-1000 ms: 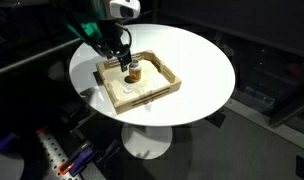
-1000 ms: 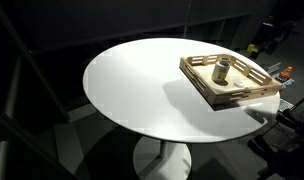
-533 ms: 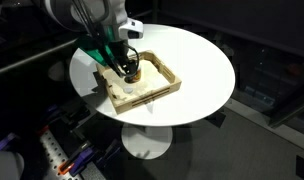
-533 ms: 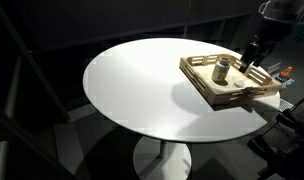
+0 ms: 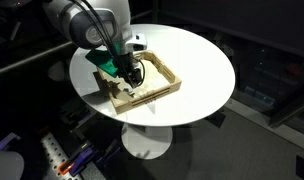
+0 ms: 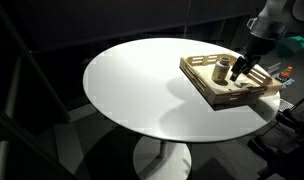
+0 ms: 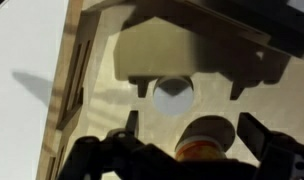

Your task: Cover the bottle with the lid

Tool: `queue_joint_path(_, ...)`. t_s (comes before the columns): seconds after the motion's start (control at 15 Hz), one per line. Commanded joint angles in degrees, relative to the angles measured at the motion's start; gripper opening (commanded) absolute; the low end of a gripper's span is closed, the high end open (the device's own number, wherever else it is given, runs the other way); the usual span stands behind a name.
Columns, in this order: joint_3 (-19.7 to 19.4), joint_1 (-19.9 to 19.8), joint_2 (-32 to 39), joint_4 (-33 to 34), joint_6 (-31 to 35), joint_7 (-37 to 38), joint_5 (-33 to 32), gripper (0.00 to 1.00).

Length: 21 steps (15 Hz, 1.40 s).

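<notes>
The amber bottle stands uncapped inside the wooden tray, low in the wrist view. The white lid lies flat on the tray floor just beyond it, partly in shadow. My gripper is open, with its fingers beside the bottle and nothing held. In an exterior view the bottle stands in the tray with my gripper low beside it. In an exterior view my gripper hides the bottle in the tray.
The tray sits near one edge of a round white table, which also shows in an exterior view. Dark surroundings lie beyond the table. Small orange items lie past the tray.
My arm has come down into the tray and now sits low next to the bottle. The bottle and tray have not moved.
</notes>
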Motion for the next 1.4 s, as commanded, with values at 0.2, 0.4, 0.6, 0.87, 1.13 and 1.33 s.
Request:
queue_joint_path(0.2, 1.84, -3.28, 4.83, 1.73, 2.94, -2.89, 1.05, 1.0)
queue_joint_path(0.4, 2.4, -4.13, 5.93, 1.89, 3.61, -3.31, 0.86, 0.85)
queue_joint_path(0.6, 2.72, -4.32, 5.77, 1.91, 3.79, -3.21, 0.55, 0.59)
queue_joint_path(0.87, 2.87, -4.08, 4.04, 1.75, 3.0, -2.75, 0.64, 0.28)
queue_joint_path(1.13, 3.86, -4.27, 1.5, 1.11, 1.73, -2.92, 1.4, 0.16)
queue_joint_path(1.33, 5.16, -4.51, -1.67, 0.87, -0.52, -3.53, 2.62, 0.16)
